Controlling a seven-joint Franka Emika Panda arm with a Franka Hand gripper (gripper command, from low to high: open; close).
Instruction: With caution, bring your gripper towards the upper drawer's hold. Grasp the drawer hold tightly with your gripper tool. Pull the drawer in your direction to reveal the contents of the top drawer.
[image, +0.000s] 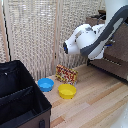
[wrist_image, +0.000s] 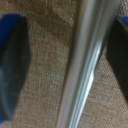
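In the wrist view my gripper (wrist_image: 65, 65) is open, and its two dark blue-tipped fingers (wrist_image: 12, 65) straddle the drawer hold (wrist_image: 87, 60), a straight silver bar seen very close and blurred. The bar lies near one finger and well apart from the other. The brown front of the top drawer (wrist_image: 42, 60) fills the background. In the exterior view the white arm (image: 87, 40) reaches to the brown dresser (image: 120, 50) at the exterior view's right. The arm's bulk hides most of the gripper there.
A blue bowl (image: 45, 84), a yellow bowl (image: 67, 91) and a colourful box (image: 66, 74) sit on the wooden floor. A large black bin (image: 20, 97) stands at the exterior view's lower left. A woven folding screen (image: 45, 30) stands behind.
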